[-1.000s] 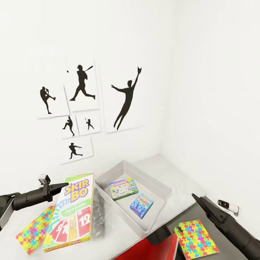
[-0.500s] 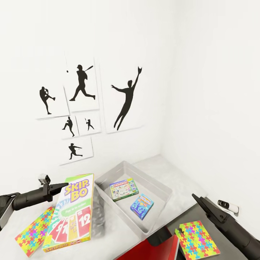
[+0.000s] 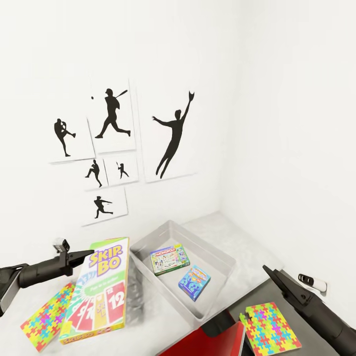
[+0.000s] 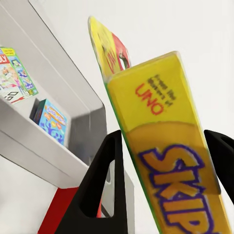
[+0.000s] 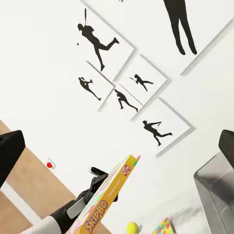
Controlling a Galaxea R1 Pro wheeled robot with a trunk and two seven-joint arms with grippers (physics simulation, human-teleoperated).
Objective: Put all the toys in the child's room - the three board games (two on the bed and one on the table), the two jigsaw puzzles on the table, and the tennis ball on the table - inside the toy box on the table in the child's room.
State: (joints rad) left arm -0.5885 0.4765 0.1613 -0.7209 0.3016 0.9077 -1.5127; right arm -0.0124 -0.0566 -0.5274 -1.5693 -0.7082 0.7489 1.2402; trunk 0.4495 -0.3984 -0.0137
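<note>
My left gripper (image 3: pixel 83 257) is shut on the top edge of the yellow-green Skip-Bo board game (image 3: pixel 99 291), which hangs tilted over the table (image 3: pixel 148 336) just left of the toy box (image 3: pixel 217 257). In the left wrist view the fingers (image 4: pixel 105 180) flank that board game (image 4: pixel 165 146). Two board games lie inside the toy box, a red, white and green one (image 3: pixel 169 258) and a blue one (image 3: pixel 194 282). One jigsaw puzzle (image 3: pixel 45 317) lies under the held game, another (image 3: pixel 269 329) near my open right gripper (image 3: pixel 269 272). The tennis ball (image 5: pixel 132 227) sits on the table.
Black silhouette pictures (image 3: pixel 113 143) hang on the white wall behind the table. A red chair (image 3: pixel 207 343) stands at the table's front edge. The lower dark-grey section (image 3: pixel 257 296) carries the right puzzle. A small white camera (image 3: pixel 312 282) is on my right gripper.
The lower end of the held Skip-Bo game has swung very slightly toward the toy box. Both arms are otherwise still.
</note>
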